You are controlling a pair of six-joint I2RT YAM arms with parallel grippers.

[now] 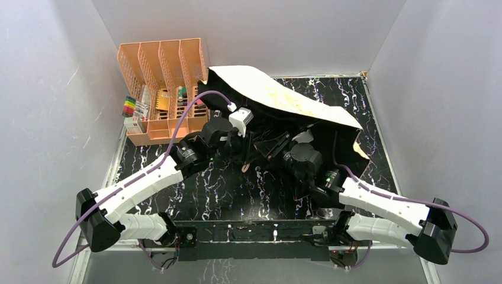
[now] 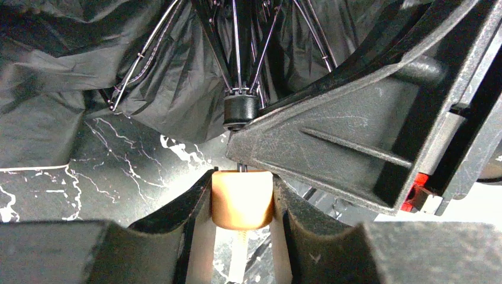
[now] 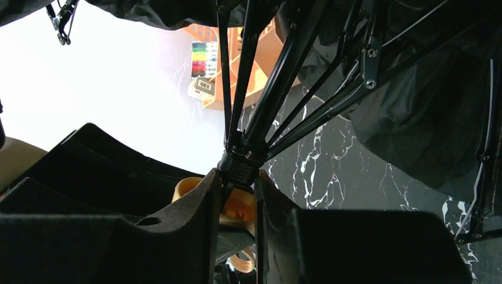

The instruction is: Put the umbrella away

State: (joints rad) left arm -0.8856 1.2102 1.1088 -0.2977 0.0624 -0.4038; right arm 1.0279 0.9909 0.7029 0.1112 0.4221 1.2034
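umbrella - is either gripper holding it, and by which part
Both. The left gripper pinches the umbrella by its tan handle; the right gripper is clamped on the black rib hub just above that handle.

No text, brand, number or sign is legible in any view. The small boxes (image 1: pixel 135 123) beside the peach organizer (image 1: pixel 163 71), beyond and left of the left hand (image 1: pixel 243 161), carry print too small and blurred to read.

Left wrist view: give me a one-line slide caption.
Left gripper closed on the open umbrella's tan handle, dark ribs and canopy fanning out above.
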